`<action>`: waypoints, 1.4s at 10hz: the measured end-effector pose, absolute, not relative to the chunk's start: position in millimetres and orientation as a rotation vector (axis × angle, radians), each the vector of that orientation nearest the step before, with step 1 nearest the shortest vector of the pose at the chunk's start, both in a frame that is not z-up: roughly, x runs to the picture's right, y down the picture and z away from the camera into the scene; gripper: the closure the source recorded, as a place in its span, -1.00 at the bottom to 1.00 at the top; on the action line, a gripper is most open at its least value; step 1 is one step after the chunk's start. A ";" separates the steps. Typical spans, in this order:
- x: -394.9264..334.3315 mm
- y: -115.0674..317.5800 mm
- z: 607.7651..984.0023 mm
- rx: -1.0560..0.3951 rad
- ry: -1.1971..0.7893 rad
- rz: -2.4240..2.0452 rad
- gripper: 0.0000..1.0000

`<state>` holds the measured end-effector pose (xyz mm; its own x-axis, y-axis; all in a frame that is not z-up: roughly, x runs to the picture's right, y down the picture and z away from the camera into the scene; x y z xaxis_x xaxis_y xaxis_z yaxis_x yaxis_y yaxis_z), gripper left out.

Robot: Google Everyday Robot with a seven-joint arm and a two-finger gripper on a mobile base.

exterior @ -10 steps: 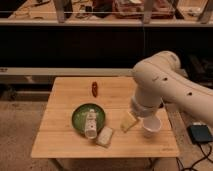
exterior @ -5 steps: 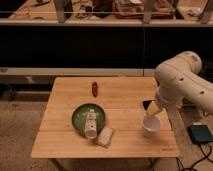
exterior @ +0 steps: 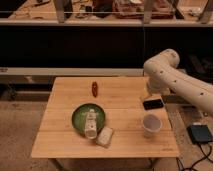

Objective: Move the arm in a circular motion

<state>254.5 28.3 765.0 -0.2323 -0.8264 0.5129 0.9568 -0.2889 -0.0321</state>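
arm [exterior: 172,80], cream-white and dotted, reaches in from the right, its elbow high above the right far part of the wooden surface [exterior: 60,142]. its hand [exterior: 150,93] hangs at the arm's lower end, high above the table near a dark phone [exterior: 153,104], with a white cup [exterior: 151,123] nearer. green plate [exterior: 80,116] lies left.
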 end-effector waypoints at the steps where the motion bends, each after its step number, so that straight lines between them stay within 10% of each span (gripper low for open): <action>1: 237.4 19.3 788.6 -0.495 -0.364 -1.826 -0.60; 7: 126.8 -16.8 812.2 -0.325 -0.494 -1.939 -0.60; 14: -25.9 44.7 666.2 -0.017 -0.776 -2.154 -0.60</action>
